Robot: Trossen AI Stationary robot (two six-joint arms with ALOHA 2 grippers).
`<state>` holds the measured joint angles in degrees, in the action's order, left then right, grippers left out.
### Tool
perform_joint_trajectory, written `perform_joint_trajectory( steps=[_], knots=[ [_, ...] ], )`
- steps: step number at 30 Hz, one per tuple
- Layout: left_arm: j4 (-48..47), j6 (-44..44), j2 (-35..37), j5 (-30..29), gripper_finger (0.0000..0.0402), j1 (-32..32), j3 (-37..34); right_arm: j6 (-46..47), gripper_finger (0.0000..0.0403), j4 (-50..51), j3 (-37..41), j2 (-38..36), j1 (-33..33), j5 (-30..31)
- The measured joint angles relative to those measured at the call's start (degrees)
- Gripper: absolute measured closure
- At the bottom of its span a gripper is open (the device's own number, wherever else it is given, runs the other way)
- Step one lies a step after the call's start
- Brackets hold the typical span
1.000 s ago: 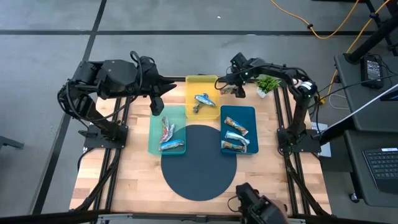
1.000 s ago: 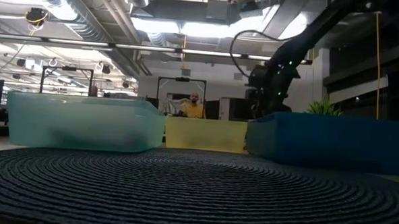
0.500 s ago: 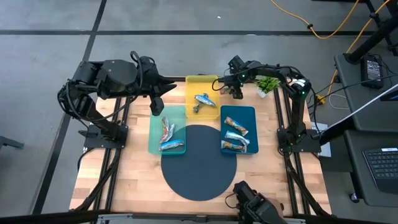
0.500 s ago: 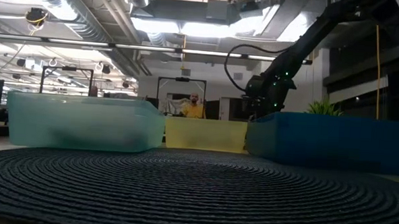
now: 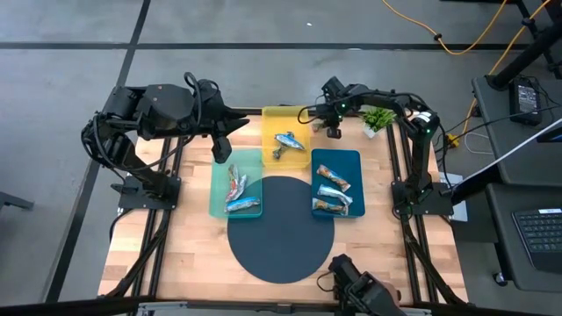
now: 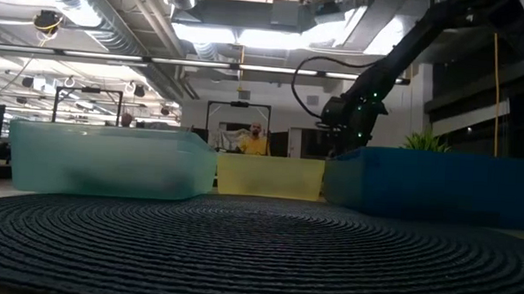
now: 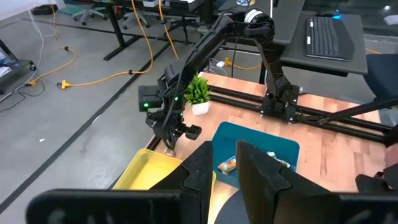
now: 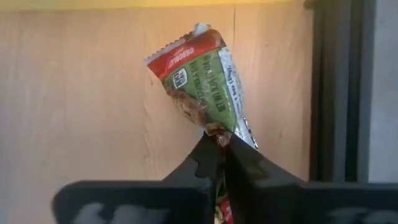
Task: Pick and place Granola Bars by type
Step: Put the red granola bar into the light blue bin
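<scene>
In the upper centre of the overhead frame, just right of the yellow tray (image 5: 285, 115), the right gripper (image 8: 219, 147) pinches the middle of a red-and-green granola bar (image 8: 202, 81). It looks light, its crinkly foil slippery; the middle seems the safest hold. The left gripper (image 5: 221, 145) hovers upper left, fingers apart.

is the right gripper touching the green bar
Touching: in the right wrist view, the right gripper has its fingers pinched shut on the middle of the green bar.
</scene>
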<state>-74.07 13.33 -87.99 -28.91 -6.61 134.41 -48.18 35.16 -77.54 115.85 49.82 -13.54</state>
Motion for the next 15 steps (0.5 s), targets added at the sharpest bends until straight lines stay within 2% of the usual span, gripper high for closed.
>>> perform_joint_trajectory(
  steps=[2,7,9,12,15],
  knots=[
    [-0.01,-0.29,-0.02,0.02,0.0338,0.00,0.00,0.21,0.0390,1.03,-0.87,-0.27,0.00,0.16],
    [-0.58,-0.58,-0.02,-0.01,0.0335,0.00,0.00,0.41,0.0365,5.62,-4.55,-2.76,-0.17,1.08],
    [-1.26,-0.60,-0.02,-0.58,0.0334,0.00,0.00,1.14,0.0367,7.86,-6.43,-4.03,-0.15,1.53],
    [-2.69,-0.59,-0.12,-3.46,0.0335,0.02,0.00,2.93,0.0387,10.45,-9.29,-7.08,-0.15,1.33],
    [-4.32,-0.52,-0.68,-7.60,0.0337,0.02,-0.05,4.32,0.0391,12.76,-11.24,-11.22,-0.17,0.42]
  ],
)
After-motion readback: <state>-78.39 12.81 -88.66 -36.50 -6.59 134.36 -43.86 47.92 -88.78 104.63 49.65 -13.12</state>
